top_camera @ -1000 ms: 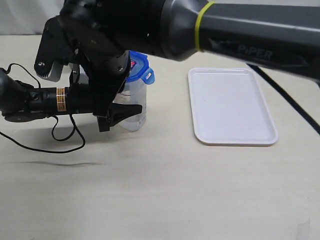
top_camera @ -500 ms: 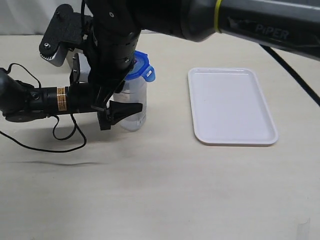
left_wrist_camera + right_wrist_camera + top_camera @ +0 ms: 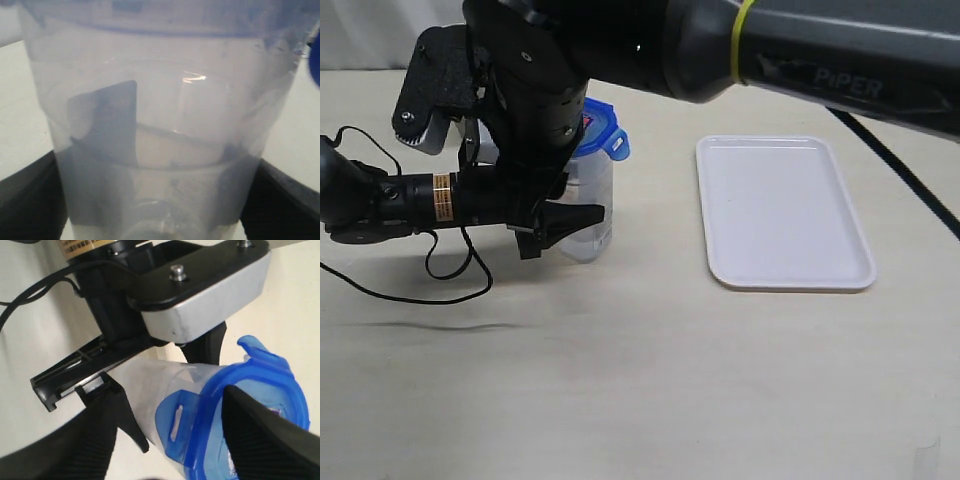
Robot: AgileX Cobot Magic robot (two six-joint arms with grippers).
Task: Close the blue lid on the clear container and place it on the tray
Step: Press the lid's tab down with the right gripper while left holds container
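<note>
Plainly, the main risk is the lid (image 3: 599,133) coming loose. It sits on top of the container (image 3: 590,215), but the flap at its 3 o'clock edge juts outward instead of lying flat against the wall. It therefore looks seated but not fully latched. If the container is carried to the tray (image 3: 785,210) like this, a jolt could shake the lid off. An off-centre push on the flaps could also tip the container in its hold or slide it across the tabletop (image 3: 640,380). Both arms crowd around one small thing, so a careless move by either could knock the other or drag the container along.

The left arm (image 3: 420,200) lies low and level, reaching in from 9 o'clock. The left fingers (image 3: 30,200) bracket the container's lower half on both sides and appear to clamp it, and its base seems to rest on the tabletop. The right arm (image 3: 800,50) comes in from 2 o'clock and bends down over the container. The right fingers (image 3: 265,440) are part open, one over the lid and the other beside a flap, and hold nothing. The tray lies bare at 3 o'clock of the container, well apart from it.
</note>
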